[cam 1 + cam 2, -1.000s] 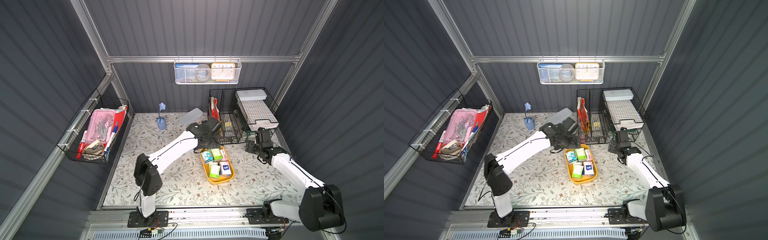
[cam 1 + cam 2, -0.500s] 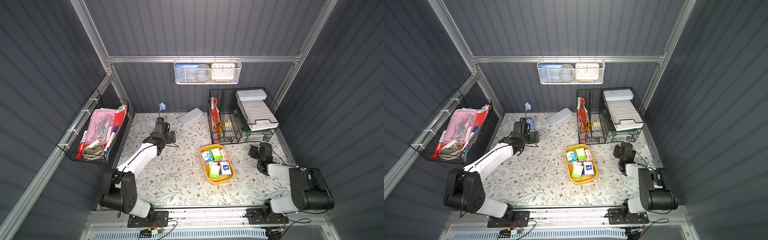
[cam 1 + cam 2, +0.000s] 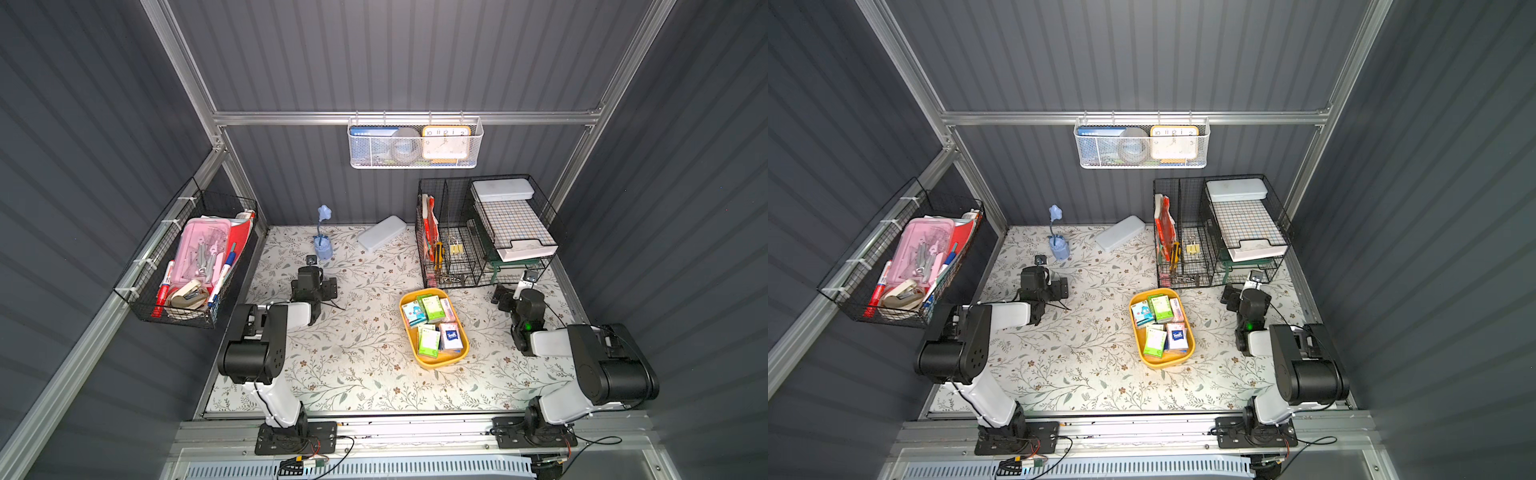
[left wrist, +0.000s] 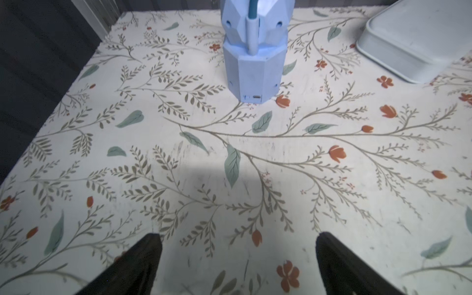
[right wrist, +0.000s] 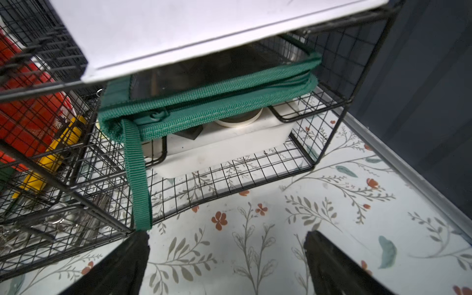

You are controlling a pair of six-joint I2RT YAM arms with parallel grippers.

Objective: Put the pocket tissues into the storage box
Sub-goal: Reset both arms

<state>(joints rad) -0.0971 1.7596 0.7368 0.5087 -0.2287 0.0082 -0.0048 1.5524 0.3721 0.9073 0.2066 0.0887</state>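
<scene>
The storage box (image 3: 441, 364) (image 3: 1163, 364) is a shallow yellow tray right of the table's middle. Several pocket tissues (image 3: 432, 309) (image 3: 1160, 308) lie packed inside it in green, teal, pink and dark blue. My left gripper (image 3: 312, 276) (image 3: 1040, 276) (image 4: 237, 235) rests low at the back left, far from the box. It is open, with only tablecloth between its fingers. My right gripper (image 3: 515, 286) (image 3: 1244, 286) (image 5: 224, 233) sits to the right of the box, in front of the wire baskets. It is open and empty too.
A blue flower-shaped stand (image 3: 323, 249) (image 4: 255, 63) is just ahead of the left gripper, with a grey-white pencil case (image 3: 381, 233) (image 4: 413, 38) beside it. Black wire baskets (image 3: 482, 232) hold a green pouch (image 5: 204, 102) close to the right gripper. Baskets hang on the left wall (image 3: 191, 262) and back wall (image 3: 415, 143).
The left arm has drawn back from over the storage box to the back left and folded down. The right gripper has stayed about where it was.
</scene>
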